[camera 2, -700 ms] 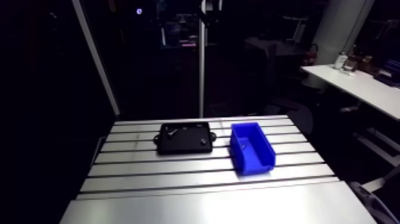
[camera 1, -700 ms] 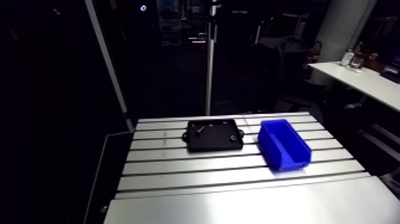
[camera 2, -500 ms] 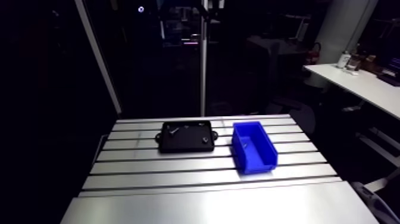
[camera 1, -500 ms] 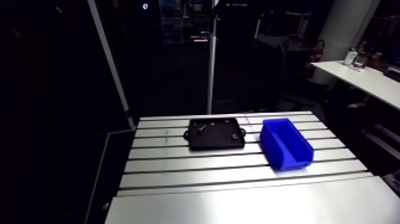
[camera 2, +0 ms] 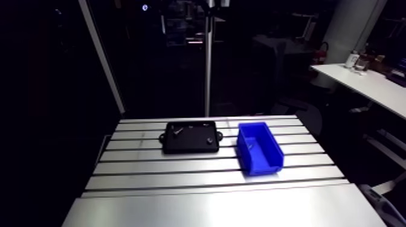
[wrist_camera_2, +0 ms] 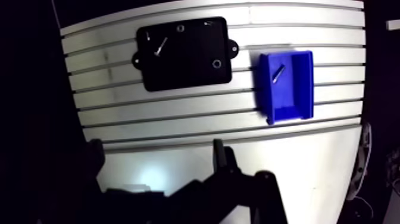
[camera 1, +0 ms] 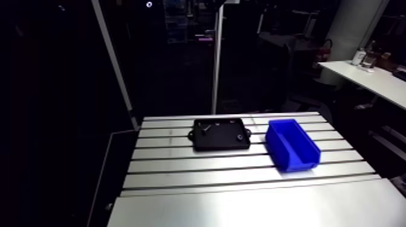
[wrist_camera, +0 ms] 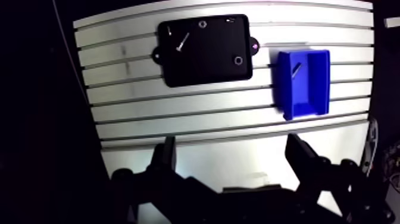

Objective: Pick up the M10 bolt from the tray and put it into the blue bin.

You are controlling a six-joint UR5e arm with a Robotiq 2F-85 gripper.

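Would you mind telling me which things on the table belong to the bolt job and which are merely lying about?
Job: black tray; bolt lying in it; blue bin; gripper, open and empty.
Lying about: ring near the tray's corner; another ring at its edge farthest from the gripper; second bolt already in the bin. Bolt sizes cannot be told.

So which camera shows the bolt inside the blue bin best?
The wrist view: looking down, it shows the bolt lying slanted in the bin. In the arm view it is only a faint speck.
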